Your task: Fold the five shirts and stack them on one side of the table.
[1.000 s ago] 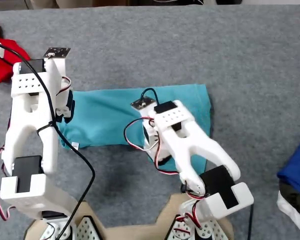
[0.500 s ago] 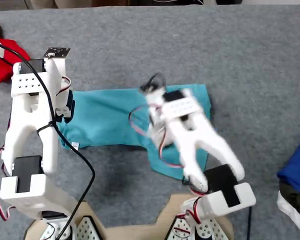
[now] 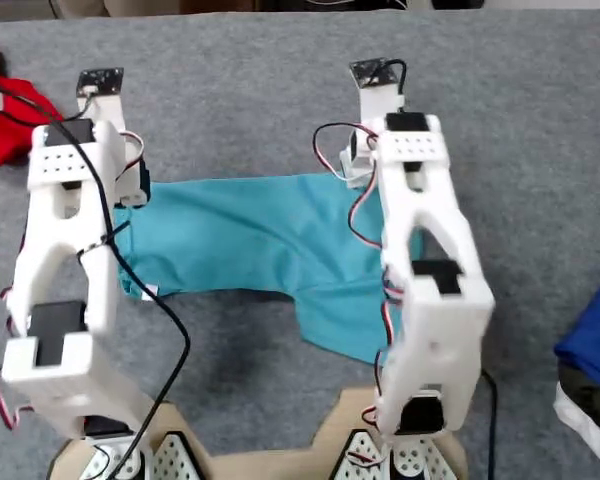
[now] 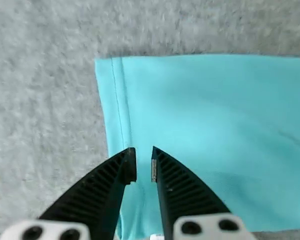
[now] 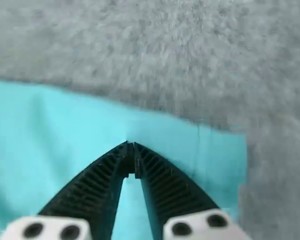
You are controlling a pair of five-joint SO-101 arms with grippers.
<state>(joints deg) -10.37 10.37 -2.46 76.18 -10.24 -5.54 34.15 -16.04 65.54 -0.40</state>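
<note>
From the high view most of the teal shirt (image 3: pixel 250 240) was seen, spread flat in the middle of the grey table (image 3: pixel 230 90) between the two white arms, with one flap pointing toward the arm bases. A crumpled red garment (image 3: pixel 5 125) was lying at the far left edge, and a blue garment (image 3: pixel 590 345) on a small pile at the right edge. Finer details were given by the wrist views. In the left wrist view a double-stitched hem (image 4: pixel 117 110) ran along the shirt's side edge, and the left gripper (image 4: pixel 144 165) was held over it, its black ribbed jaws parted by a narrow gap. In the right wrist view the right gripper (image 5: pixel 130 150) was clenched tip to tip at the shirt's far edge, near a corner; whether cloth was pinched could not be told. The shirt cloth looked smooth and thin, the table cover fuzzy like felt.
</note>
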